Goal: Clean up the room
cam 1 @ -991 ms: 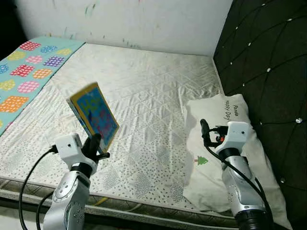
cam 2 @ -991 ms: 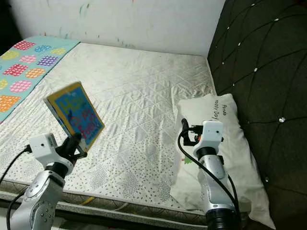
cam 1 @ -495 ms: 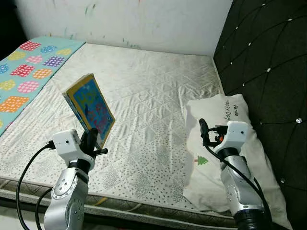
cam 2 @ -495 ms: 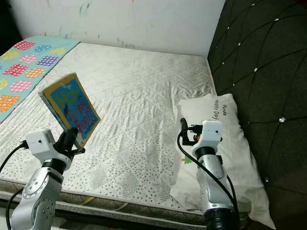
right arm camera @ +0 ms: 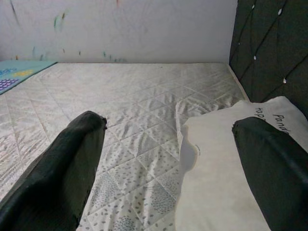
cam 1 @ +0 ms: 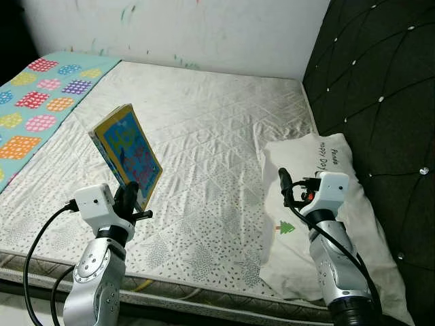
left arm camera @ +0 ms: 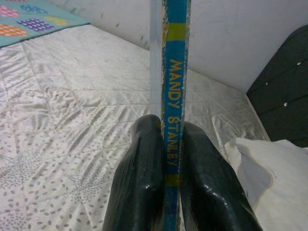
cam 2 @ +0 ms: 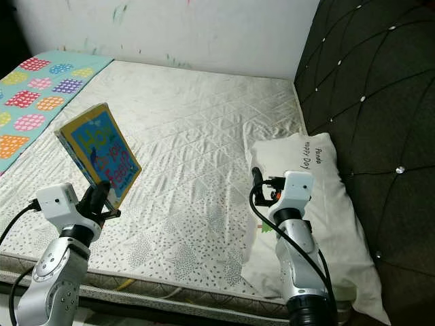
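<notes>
Blue book clamped upright in left tool — lower edge hidden; right tool spread wide over pillow.

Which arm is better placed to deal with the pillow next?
Probably the right. The right claw is open and hangs just over the pillow by the headboard. The left claw is shut on the book, held up over the mattress, away from the pillow.

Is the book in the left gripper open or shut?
Shut: the book shows its closed spine clamped between the left gripper jaws, covers together.
</notes>
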Controlling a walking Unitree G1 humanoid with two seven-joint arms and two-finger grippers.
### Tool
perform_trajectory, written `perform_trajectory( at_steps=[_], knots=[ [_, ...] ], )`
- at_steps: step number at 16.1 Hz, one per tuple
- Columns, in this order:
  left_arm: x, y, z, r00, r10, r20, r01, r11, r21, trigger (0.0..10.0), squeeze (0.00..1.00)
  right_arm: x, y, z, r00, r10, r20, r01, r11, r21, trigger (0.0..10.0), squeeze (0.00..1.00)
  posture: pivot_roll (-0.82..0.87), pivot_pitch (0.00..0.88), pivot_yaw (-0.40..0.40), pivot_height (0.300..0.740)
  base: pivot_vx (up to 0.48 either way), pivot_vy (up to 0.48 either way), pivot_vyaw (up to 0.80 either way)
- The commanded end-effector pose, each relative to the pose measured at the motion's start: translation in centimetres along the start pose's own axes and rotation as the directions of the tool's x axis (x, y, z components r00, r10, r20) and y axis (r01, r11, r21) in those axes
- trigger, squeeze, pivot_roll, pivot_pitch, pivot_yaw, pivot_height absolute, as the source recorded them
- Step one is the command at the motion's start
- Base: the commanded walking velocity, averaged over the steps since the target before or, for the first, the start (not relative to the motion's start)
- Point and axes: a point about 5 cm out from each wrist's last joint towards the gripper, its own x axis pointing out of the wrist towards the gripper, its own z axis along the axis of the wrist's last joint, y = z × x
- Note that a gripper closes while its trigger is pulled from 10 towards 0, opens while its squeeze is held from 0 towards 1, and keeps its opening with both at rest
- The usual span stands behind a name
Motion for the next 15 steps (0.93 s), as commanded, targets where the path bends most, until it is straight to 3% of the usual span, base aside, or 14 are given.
perform_trajectory(
  at_steps=[1, 5, 15],
  knots=[
    [0.37, -0.34, 0.89, 0.999, -0.017, 0.048, 0.017, 1.0, 0.016, 10.0, 0.0, 0.29, -0.04, 0.46, 1.0, 0.004, 0.007, -0.004, 1.0, 0.004, 10.0, 0.0, -0.02, 0.028, -0.018, 0.74, 0.0, 0.0, 0.0],
    [0.28, -0.38, 0.71, 0.999, -0.019, 0.044, 0.019, 1.0, 0.012, 10.0, 0.0, 0.19, -0.22, 0.5, 1.0, -0.007, 0.01, 0.006, 1.0, 0.007, 10.0, 0.0, -0.03, 0.031, -0.018, 0.74, 0.0, 0.0, 0.0],
    [0.18, -0.39, 0.71, 0.999, -0.013, 0.049, 0.013, 1.0, 0.013, 10.0, 0.0, -0.04, -0.13, 0.34, 1.0, 0.0, 0.004, 0.0, 1.0, 0.004, 10.0, 0.0, -0.03, 0.041, -0.018, 0.626, 0.0, 0.0, 0.0]
  ],
)
